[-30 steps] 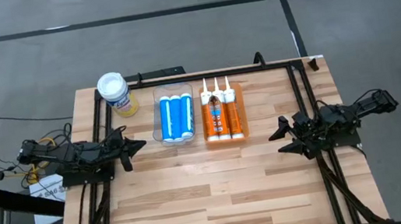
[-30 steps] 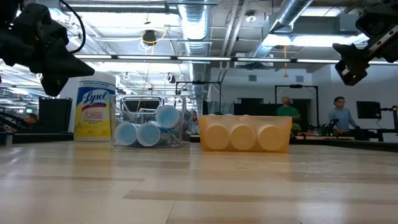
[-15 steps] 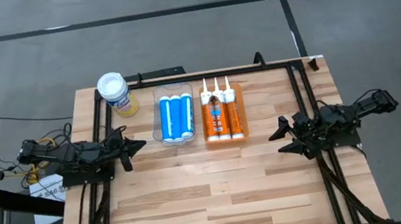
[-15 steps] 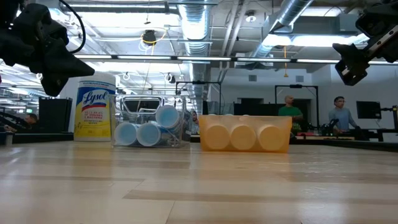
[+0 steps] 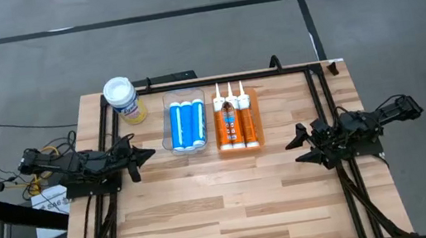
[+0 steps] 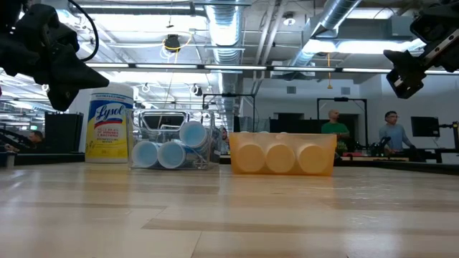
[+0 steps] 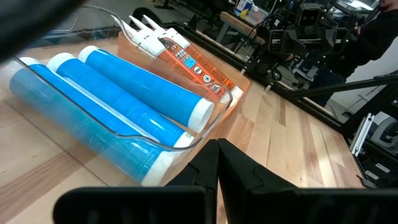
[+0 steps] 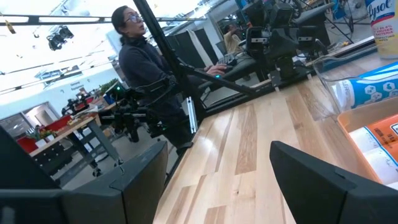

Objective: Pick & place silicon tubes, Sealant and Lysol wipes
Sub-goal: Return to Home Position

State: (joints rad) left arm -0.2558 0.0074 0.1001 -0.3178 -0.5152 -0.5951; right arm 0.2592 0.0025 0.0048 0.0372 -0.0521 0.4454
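The Lysol wipes canister [image 5: 122, 98], white lid and yellow label, stands upright at the table's far left; it also shows in the low view [image 6: 109, 127]. Three blue tubes with white ends [image 5: 187, 123] lie in a clear tray [image 7: 155, 140]. Three orange sealant tubes with white nozzles [image 5: 237, 121] lie in an orange tray [image 6: 281, 154]. My left gripper [image 5: 148, 154] is shut and empty, near the left edge, pointing toward the trays. My right gripper [image 5: 295, 142] is open and empty near the right edge.
A dark metal frame [image 5: 306, 68] runs along the table's far, left and right sides. Bare wood [image 5: 226, 209] fills the near half of the table. A person [image 8: 146, 68] stands beyond the table's left side, and others [image 6: 330, 125] show far behind.
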